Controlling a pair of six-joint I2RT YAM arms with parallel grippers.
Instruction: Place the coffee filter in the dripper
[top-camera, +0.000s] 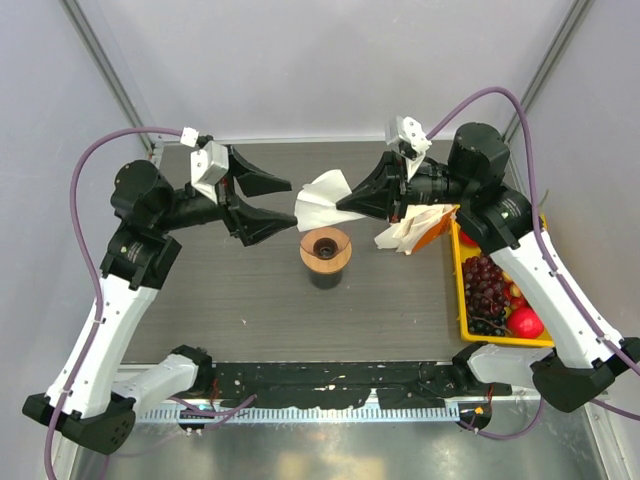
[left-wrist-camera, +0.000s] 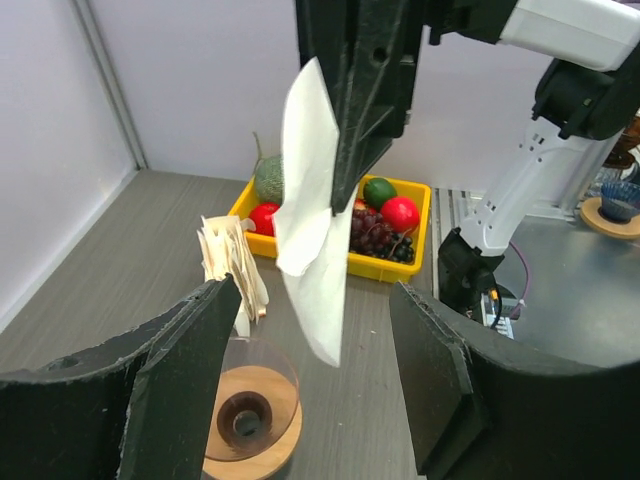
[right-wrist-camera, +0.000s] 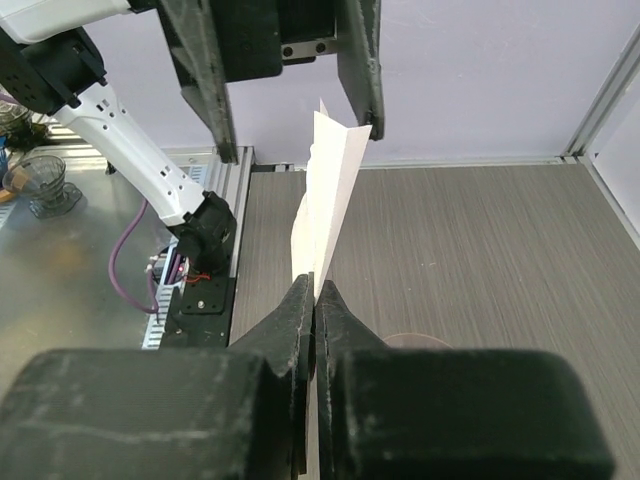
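Right gripper is pinching the coffee filter between tightly closed fingers, dangling it above the dripper. Left gripper is gaping wide at the filter's edge, holding nothing. A ruffled filter bunch is sitting between dripper and yellow fruit tray.

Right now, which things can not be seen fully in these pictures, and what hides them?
Right wrist view: the dripper, nearly all behind the right gripper; only a rim arc shows.
Top view: far end of the fruit tray, under the right arm.
Left wrist view: pinched edge of the coffee filter, behind the right gripper.
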